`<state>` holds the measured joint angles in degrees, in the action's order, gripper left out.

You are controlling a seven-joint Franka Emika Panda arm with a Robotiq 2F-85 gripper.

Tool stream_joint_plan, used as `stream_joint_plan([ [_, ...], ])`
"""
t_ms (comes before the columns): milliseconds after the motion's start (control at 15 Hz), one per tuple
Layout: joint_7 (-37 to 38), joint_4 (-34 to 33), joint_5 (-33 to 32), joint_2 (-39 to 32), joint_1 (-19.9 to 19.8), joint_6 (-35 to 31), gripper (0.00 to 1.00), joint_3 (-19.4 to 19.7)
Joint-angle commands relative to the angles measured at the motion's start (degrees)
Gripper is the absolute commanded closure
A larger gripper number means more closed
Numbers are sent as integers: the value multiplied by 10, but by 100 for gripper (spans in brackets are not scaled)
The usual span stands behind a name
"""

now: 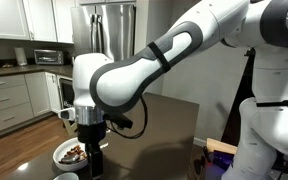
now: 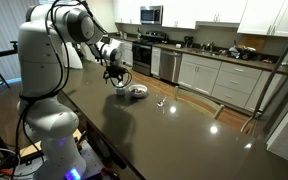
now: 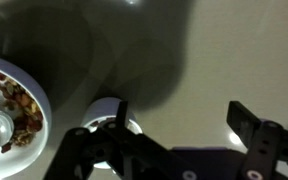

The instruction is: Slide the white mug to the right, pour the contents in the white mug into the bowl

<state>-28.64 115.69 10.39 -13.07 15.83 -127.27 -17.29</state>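
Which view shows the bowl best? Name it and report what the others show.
The wrist view: the bowl sits close at the left edge, its brown and reddish pieces distinct, though partly cropped. In an exterior view it is smaller, brown contents visible. In an exterior view it is far and tiny.

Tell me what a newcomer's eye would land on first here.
The big white-and-black robot arm dominates, bent low over a dark glossy table in a kitchen. Its open end effector hangs over the white mug. Right beside the mug sits the bowl with brown food pieces in it.
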Motion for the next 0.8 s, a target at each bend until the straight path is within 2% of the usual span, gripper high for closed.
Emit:
stream_joint_plan([
  [0,-44,-47,-24,-41,0,-12,0,-18],
  [333,-72,-91,-37,-87,4,-50,0,-36],
  [600,-28,-120,-62,-134,21,-124,0,-31],
  [667,-24,-132,-69,-149,22,-121,0,-30],
  [733,-40,-104,-54,-120,7,-110,0,-43],
])
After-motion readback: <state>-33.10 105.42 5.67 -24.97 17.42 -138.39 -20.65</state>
